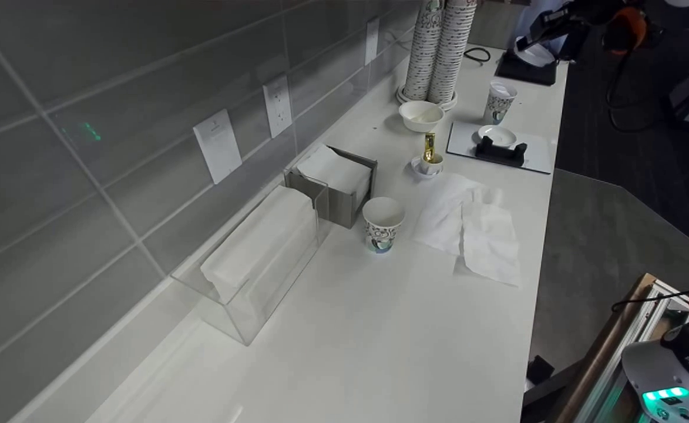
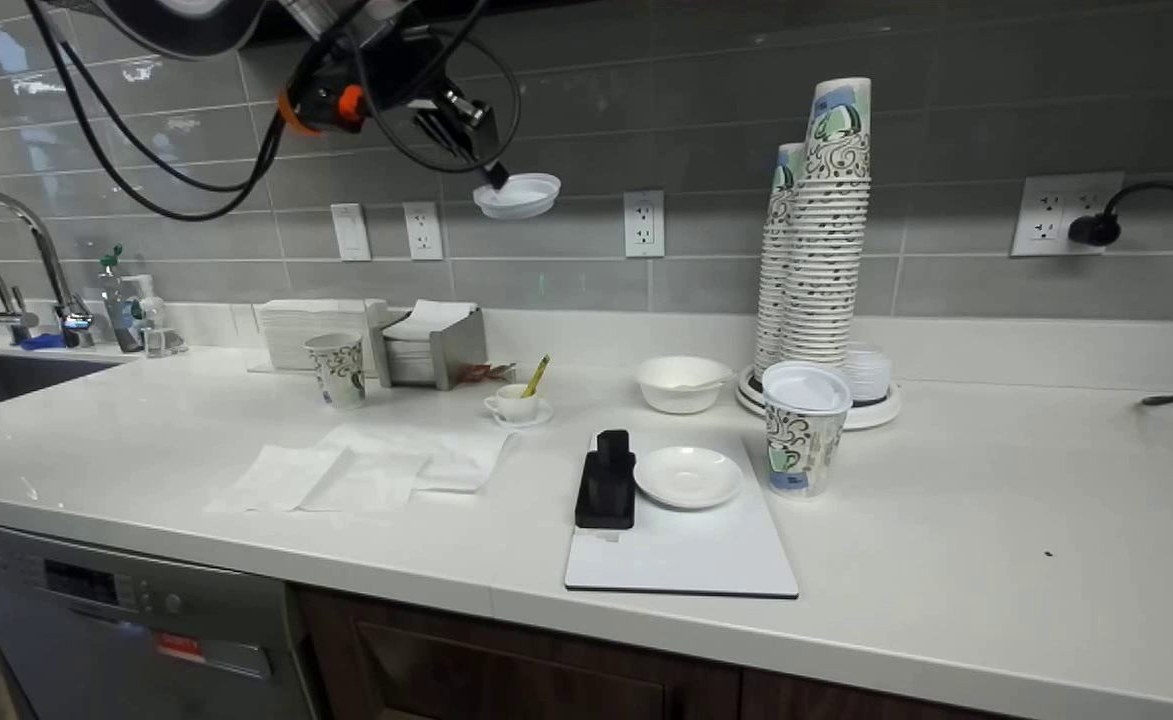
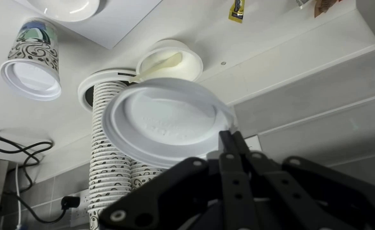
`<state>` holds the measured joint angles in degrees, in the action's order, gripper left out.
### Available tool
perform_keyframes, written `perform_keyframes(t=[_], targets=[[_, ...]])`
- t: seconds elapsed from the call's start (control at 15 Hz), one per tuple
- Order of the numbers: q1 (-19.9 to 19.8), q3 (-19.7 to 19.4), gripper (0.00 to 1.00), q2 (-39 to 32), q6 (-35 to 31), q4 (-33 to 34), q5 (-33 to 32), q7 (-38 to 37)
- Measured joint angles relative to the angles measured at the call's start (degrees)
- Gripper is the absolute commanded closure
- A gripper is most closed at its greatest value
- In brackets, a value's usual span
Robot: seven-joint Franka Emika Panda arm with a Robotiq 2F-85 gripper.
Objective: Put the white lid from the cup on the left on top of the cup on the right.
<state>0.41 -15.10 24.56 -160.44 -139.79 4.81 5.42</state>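
Lid (image 3: 169, 119), white and round, is pinched at its edge by the gripper (image 3: 231, 136), whose fingers (image 3: 225, 142) are pressed close together. In an exterior view, it is held high in the air, apart from the open cup (image 2: 338, 374) and the covered cup (image 2: 799, 445). The open cup is placed near the napkin box (image 2: 461, 350). The covered cup is topped by a second lid (image 2: 806, 386) and placed near a plate (image 2: 689, 477). A bowl (image 2: 671, 398) is seen near cup stacks (image 2: 831, 250).
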Motion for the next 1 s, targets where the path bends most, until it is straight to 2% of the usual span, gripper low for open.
perform_keyframes(t=[0.6,1.0], targets=[[0.31,0.24,1.0,-1.11,-0.17,0.95,1.31,-0.36],[4.3,-1.46,1.0,-12.82,-2.49,9.43,9.4,-0.15]])
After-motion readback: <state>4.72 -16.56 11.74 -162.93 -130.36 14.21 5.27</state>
